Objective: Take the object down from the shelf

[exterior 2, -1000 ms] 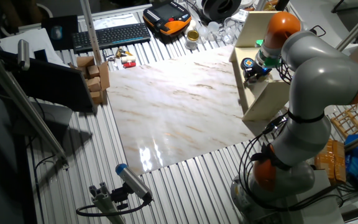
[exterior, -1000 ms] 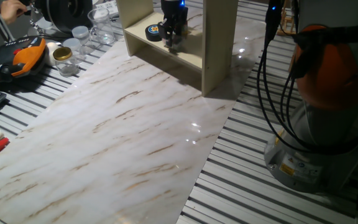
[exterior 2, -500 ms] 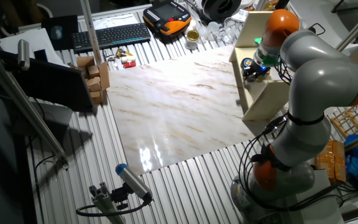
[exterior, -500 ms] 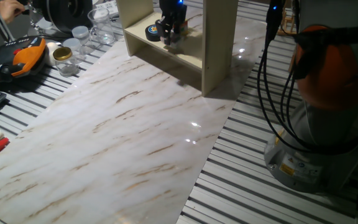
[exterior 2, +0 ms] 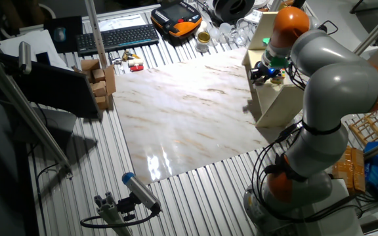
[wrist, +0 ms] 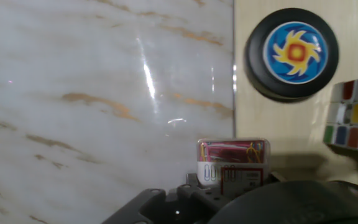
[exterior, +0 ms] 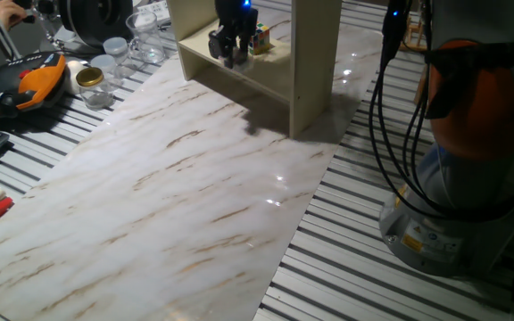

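Observation:
The pale beige shelf stands at the far end of the marble table top and also shows in the other fixed view. My gripper hangs at the shelf's open front, over the board's edge. In the hand view it is shut on a small clear box of coloured paper clips, held just above the board edge. A black disc with a blue and orange sun and a Rubik's cube lie on the board. The cube also shows behind the gripper.
The marble table top stretches in front of the shelf. Glass jars and an orange and black device lie at its left edge. A keyboard and cardboard boxes stand beyond. The robot base is at the right.
My gripper has moved from inside the shelf out toward its front edge, a little higher, and now covers the black disc in the fixed view. The cube has come into sight.

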You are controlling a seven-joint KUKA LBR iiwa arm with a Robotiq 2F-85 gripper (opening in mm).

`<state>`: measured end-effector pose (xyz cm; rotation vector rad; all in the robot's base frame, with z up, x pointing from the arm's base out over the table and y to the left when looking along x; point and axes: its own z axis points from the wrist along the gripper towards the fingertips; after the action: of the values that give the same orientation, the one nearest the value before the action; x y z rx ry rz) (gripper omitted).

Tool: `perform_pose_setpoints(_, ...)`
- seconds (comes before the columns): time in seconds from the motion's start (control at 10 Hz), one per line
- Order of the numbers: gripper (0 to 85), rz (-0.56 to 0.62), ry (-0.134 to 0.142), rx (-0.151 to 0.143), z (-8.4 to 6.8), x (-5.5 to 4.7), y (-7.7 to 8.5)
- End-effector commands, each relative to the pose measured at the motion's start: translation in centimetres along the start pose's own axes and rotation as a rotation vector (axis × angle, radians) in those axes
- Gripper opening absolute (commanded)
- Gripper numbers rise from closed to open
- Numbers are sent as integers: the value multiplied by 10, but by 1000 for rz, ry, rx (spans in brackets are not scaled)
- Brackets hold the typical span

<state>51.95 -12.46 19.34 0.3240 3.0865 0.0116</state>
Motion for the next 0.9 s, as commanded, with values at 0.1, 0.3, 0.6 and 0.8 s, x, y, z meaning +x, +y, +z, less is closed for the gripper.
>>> perform_pose_setpoints(0.1, 0, 14, -2, 8, -1, 3, 15)
perform_pose_setpoints(0.3, 0, 26, -2, 20, 1, 8, 31)
perform_pose_setpoints(0.6, 0, 15, 5, 20, 6, 8, 53)
perform_pose_setpoints(0.8, 0, -1, 14, 13, 7, 8, 54)
